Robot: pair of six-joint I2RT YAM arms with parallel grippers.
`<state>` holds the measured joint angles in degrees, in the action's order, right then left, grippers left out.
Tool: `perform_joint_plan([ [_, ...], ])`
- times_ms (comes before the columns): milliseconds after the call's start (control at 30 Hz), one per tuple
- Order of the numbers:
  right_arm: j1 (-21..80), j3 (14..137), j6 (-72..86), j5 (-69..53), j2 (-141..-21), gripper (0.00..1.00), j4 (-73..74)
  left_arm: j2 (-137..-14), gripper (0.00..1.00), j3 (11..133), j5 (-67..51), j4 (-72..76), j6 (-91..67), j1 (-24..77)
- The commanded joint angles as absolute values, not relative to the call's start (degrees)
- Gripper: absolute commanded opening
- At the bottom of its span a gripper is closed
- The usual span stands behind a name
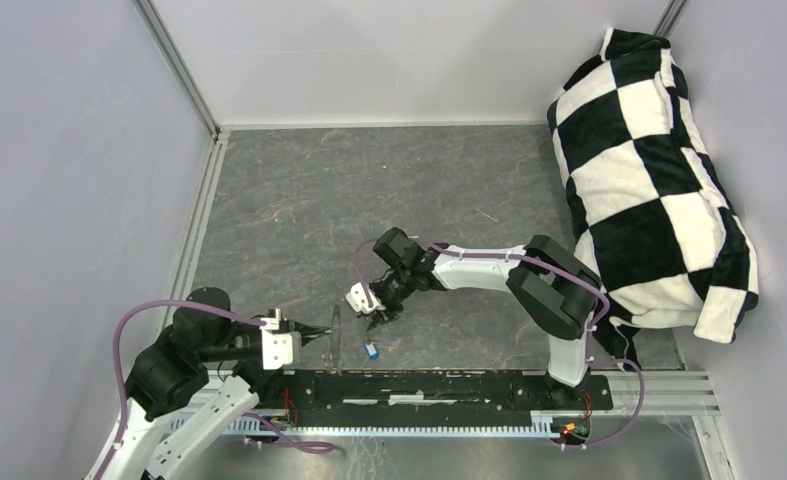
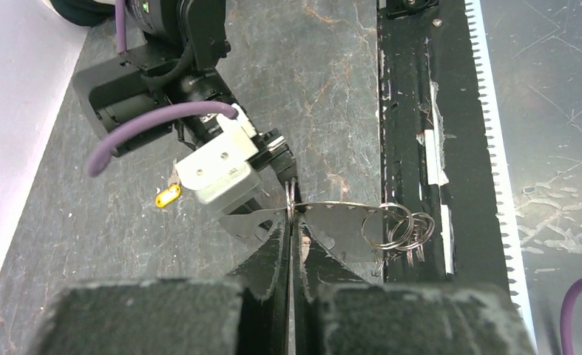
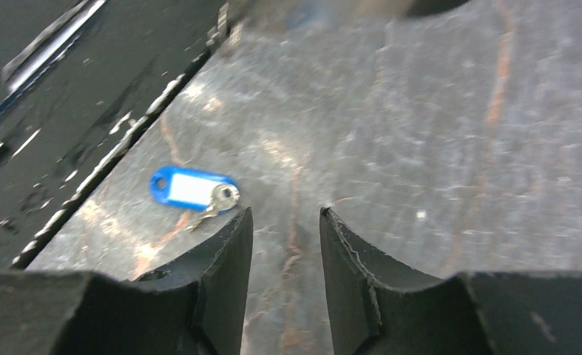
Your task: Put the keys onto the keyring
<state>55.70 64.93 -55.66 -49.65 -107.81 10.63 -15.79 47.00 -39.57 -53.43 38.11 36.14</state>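
1. Top view: the left arm reaches in low from the near-left corner, forearm about level. The left hand (image 1: 319,336) points right and is clenched on the keyring (image 1: 335,338). The keyring stands on edge, showing as a thin grey sliver with its long axis running near to far, just beyond the black rail (image 1: 449,385).
2. Top view: the right arm bends at the elbow beside the checkered cloth (image 1: 659,180) and stretches left. The right hand (image 1: 380,319) tips down toward the tabletop (image 1: 299,190). The blue key (image 1: 371,350) lies on the tabletop just nearer than that hand and right of the keyring.
3. Left wrist view: the left hand (image 2: 291,222) has its fingertips pressed together on the keyring (image 2: 339,205). The keyring's wire runs rightward to a cluster of small linked rings over the rail. The gold key (image 2: 168,195) lies flat on the tabletop, just left of the right hand's white block, yellowish head toward the lower left.
4. Right wrist view: the right hand (image 3: 286,218) is released, fingers apart and empty, over bare tabletop. The blue key (image 3: 191,188) lies flat to the left, apart from the fingers, with its blue head's long axis running left to right.
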Motion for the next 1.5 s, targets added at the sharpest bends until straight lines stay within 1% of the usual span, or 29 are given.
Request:
perform_joint_plan([
  [0, 55.44, 66.57, -63.82, -54.34, -109.89, 0.44, 20.15, -17.02, 0.02, 49.93, -40.57, -52.89, 40.17, 36.3],
  [133, 55.52, 67.02, -66.53, -53.95, -111.08, 0.44, 23.44, -16.97, 0.02, 50.02, -40.36, -52.71, 39.73, 36.3],
  [433, 55.47, 65.87, -64.12, -52.53, -110.94, 0.43, 17.94, -17.25, 0.02, 50.01, -40.59, -52.18, 39.5, 36.3],
  [567, 55.44, 67.29, -64.89, -53.53, -112.18, 0.43, 19.01, -17.57, 0.02, 49.85, -40.96, -51.74, 39.34, 36.3],
  [1167, 56.59, 69.73, -67.75, -54.76, -114.98, 0.34, 21.46, -17.5, 0.02, 49.75, -40.3, -51.56, 39.19, 36.3],
  [1367, 56.96, 72.02, -69.21, -54.97, -116.56, 0.27, 24.14, -17.49, 0.02, 49.75, -39.9, -51.97, 39.71, 36.3],
  [1400, 57.04, 72.2, -69.24, -54.93, -116.75, 0.25, 24.45, -17.49, 0.02, 49.75, -39.79, -52.13, 39.79, 36.3],
  [1467, 57.06, 72.58, -69.26, -55.02, -116.95, 0.17, 24.96, -17.33, 0.02, 49.75, -39.71, -52.29, 39.9, 36.3],
])
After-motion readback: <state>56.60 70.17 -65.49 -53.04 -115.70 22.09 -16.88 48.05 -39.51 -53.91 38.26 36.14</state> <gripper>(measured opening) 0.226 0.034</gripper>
